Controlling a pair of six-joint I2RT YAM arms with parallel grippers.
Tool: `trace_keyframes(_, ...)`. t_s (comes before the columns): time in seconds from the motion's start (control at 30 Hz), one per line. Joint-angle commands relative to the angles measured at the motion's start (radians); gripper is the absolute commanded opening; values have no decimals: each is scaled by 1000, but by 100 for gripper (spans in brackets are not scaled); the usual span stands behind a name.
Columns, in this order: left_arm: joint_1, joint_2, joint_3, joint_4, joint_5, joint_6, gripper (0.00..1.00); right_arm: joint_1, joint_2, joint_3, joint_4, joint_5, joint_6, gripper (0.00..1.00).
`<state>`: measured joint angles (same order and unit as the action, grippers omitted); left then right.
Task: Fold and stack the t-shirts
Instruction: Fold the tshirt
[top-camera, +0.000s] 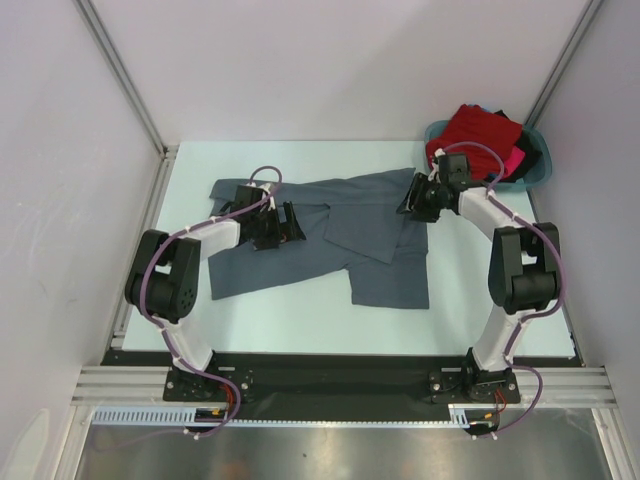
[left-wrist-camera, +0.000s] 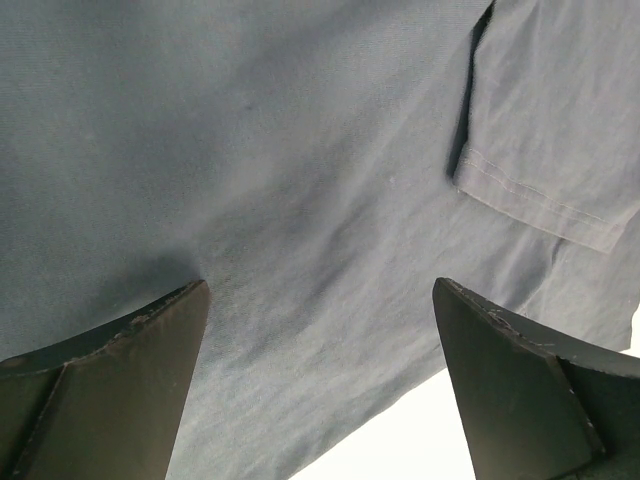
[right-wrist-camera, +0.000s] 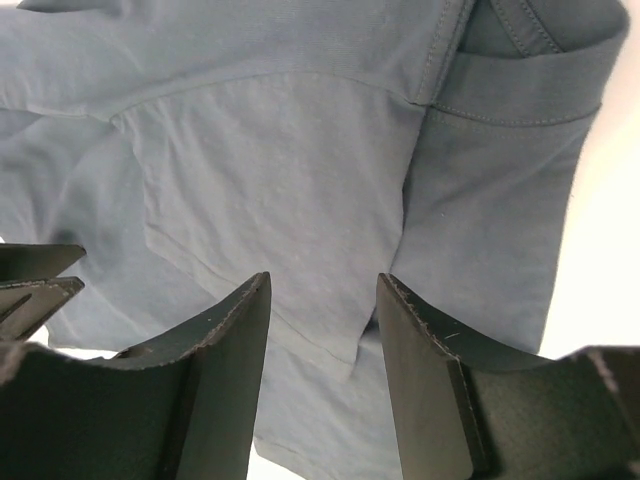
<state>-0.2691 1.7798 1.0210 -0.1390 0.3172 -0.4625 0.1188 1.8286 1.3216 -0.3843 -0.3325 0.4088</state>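
A large slate-grey t-shirt (top-camera: 385, 270) lies partly folded and rumpled across the middle of the table. My left gripper (top-camera: 292, 222) hovers over its left part with the jaws wide open. In the left wrist view, the gripper (left-wrist-camera: 320, 300) has grey cloth (left-wrist-camera: 300, 150) below it and nothing between the fingers (left-wrist-camera: 130, 380). My right gripper (top-camera: 408, 200) is at the shirt's upper right edge. In the right wrist view, the gripper (right-wrist-camera: 323, 285) is open above a folded layer of the cloth (right-wrist-camera: 270, 150). Red (top-camera: 485, 130), pink (top-camera: 515, 160) and dark (top-camera: 531, 148) shirts are heaped in the basin.
The teal plastic basin (top-camera: 540, 172) stands at the far right corner of the table. The pale table top (top-camera: 300, 310) is bounded by white walls with metal posts at the back and sides. A stitched hem fold (left-wrist-camera: 550, 150) lies ahead of the left gripper.
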Motion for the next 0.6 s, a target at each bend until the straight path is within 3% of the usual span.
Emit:
trace_keyframes(0.0, -7, -39, 2, 26, -10, 1, 100, -5, 35, 21, 50, -37, 27, 52)
trace_keyframes(0.57, -9, -43, 34, -33, -52, 36, 100, -11, 261, 217, 55, 4, 53, 51)
